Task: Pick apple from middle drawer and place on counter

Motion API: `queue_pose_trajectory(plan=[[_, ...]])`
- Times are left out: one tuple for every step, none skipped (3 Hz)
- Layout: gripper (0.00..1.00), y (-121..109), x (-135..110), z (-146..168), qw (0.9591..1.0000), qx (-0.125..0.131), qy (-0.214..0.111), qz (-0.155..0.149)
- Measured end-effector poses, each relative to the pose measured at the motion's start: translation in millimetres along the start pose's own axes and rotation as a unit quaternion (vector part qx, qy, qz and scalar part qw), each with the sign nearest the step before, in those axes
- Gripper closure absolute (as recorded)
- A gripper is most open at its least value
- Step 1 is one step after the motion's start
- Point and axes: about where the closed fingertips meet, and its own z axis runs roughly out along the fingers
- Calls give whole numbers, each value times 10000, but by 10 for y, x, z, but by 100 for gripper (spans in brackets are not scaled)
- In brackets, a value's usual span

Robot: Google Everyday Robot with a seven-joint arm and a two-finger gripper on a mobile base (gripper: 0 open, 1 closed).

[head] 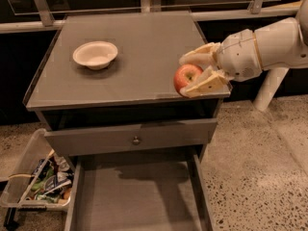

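One apple (186,77), tight in the one gripper (188,76), over the counter (144,42) edge (one bowl (95,55) too)

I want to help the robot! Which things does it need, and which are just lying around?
For the job: apple, held in the gripper above the counter, front right corner; middle drawer, open.
Lying about: white bowl; bin of clutter.

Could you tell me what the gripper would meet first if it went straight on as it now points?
The gripper, shut on the apple over the counter's front right corner, points left. The white bowl sits farther back, so the way looks free, though height above the counter is unclear.
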Motion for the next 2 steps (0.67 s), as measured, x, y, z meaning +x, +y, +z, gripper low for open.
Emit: queue_pose_trajectory(plan=[[100, -82, -9, 71, 10000, -1, -8, 32], [100, -369, 17, 170, 9999, 55, 75, 110]])
